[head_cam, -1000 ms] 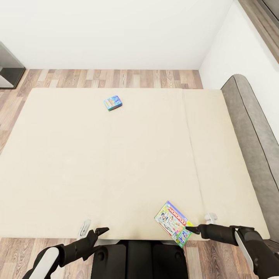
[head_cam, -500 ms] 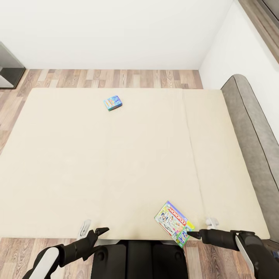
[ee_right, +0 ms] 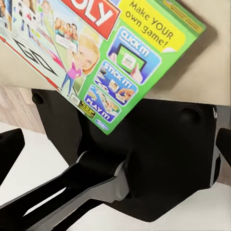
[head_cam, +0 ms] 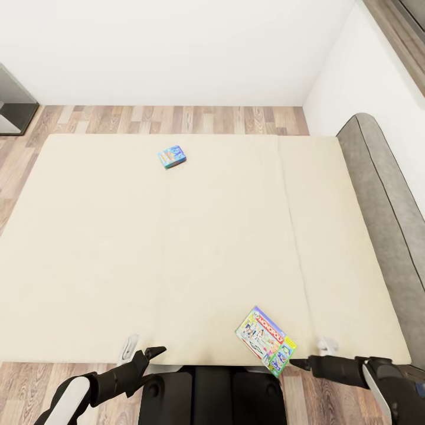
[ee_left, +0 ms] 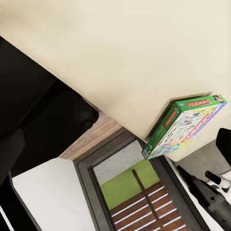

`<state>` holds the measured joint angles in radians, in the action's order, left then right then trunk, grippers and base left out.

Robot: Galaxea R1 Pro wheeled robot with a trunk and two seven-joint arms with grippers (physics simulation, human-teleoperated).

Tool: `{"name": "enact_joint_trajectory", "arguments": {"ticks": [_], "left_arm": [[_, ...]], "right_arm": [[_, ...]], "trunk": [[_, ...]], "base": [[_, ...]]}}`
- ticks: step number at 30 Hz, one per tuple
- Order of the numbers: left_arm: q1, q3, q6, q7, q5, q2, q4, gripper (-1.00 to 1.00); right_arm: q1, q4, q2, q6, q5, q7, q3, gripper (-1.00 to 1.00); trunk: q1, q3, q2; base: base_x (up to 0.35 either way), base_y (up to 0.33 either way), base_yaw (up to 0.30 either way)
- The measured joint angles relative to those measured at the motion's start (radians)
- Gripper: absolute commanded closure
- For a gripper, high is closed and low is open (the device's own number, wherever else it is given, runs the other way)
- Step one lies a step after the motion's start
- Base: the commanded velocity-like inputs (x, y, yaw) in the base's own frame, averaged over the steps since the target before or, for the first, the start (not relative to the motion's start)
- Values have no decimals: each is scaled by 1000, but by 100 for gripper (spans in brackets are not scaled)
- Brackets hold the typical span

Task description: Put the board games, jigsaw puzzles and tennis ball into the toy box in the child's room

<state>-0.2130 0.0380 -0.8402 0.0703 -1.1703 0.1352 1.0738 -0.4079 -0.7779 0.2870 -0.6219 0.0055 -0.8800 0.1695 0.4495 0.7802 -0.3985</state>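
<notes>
The bed (head_cam: 177,248) has a plain beige mattress. A small blue board game (head_cam: 172,157) lies flat near its far side. The green-edged Monopoly board game (head_cam: 265,340) lies at the near edge, with one corner past the mattress edge. It also appears in the left wrist view (ee_left: 185,125) and fills the upper part of the right wrist view (ee_right: 106,53). My right gripper (head_cam: 310,354) is open just right of that corner, apart from the box. At the bed's near edge further left, my left gripper (head_cam: 141,349) is open and holds nothing. The table and the toy box are out of view.
A dark grey headboard (head_cam: 383,195) runs along the bed's right side against a white wall. Wood-plank floor (head_cam: 177,118) lies beyond the bed. A dark cabinet corner (head_cam: 12,100) stands far left. My black base (head_cam: 212,395) sits against the bed's near edge.
My right gripper has drawn back toward me and slightly right, off the Monopoly box's corner. The box, the blue game and my left arm have stayed put.
</notes>
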Motion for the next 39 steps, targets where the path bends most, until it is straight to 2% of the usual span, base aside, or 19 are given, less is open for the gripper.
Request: {"name": "enact_joint_trajectory", "arguments": {"ticks": [12,30,39], "left_arm": [[0,0,0,0,0,0,0,-100],[0,0,0,0,0,0,0,-100],[0,0,0,0,0,0,0,-100]], "right_arm": [[0,22,22,1,0,11,1,-100],[0,26,27,2,-1,16,1,-100],[0,26,26,4,-3,69,0,-100]], "trunk": [[0,0,0],[0,0,0],[0,0,0]], "base": [[0,0,0],[0,0,0],[0,0,0]]}}
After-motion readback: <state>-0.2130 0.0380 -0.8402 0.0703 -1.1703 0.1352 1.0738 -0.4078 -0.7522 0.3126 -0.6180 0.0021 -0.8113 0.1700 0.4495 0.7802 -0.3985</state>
